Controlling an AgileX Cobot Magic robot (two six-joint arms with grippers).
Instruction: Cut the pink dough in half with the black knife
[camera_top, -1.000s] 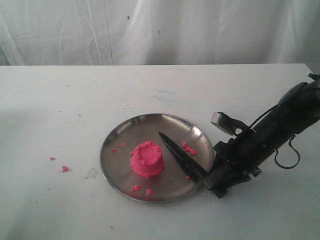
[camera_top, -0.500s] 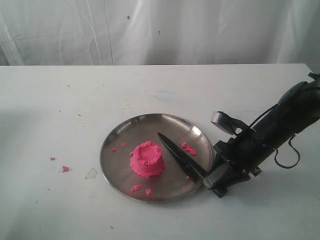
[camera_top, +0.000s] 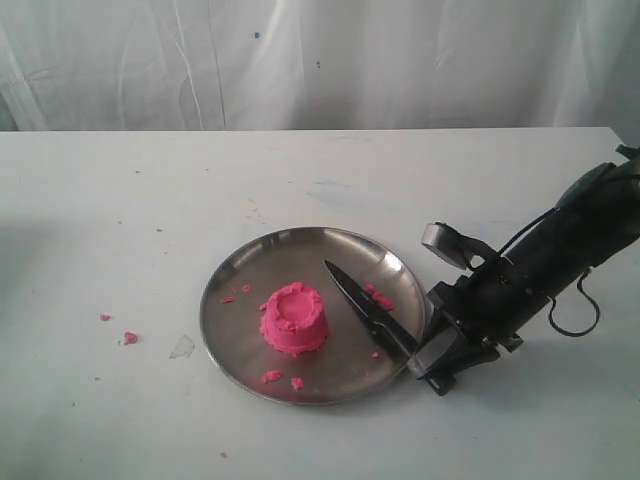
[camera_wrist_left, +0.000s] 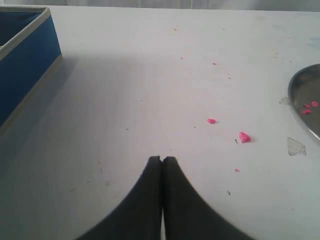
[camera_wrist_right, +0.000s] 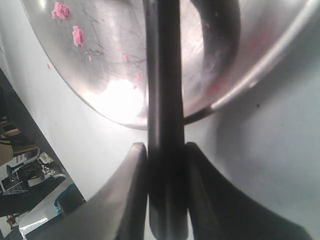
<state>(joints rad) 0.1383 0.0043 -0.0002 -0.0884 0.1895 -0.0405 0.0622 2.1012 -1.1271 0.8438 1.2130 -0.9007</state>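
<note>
The pink dough (camera_top: 294, 319) is a cup-shaped mound with a dented top, standing whole on the steel plate (camera_top: 300, 252). The black knife (camera_top: 360, 300) lies across the plate's right side, its tip pointing up and left, apart from the dough. My right gripper (camera_top: 420, 360) sits at the plate's right rim, and in the right wrist view its two fingers (camera_wrist_right: 166, 147) press on either side of the knife's handle (camera_wrist_right: 165, 100). My left gripper (camera_wrist_left: 162, 159) is shut and empty over bare table, away from the plate.
Pink crumbs lie on the plate (camera_top: 378, 296) and on the table to its left (camera_top: 129, 338). A blue box (camera_wrist_left: 25, 60) stands beside the left gripper. The plate's rim (camera_wrist_left: 305, 95) shows at the edge of the left wrist view.
The right gripper's fingers have narrowed onto the knife handle. The blade has swung slightly right, further from the dough. The dough and plate have not moved.
</note>
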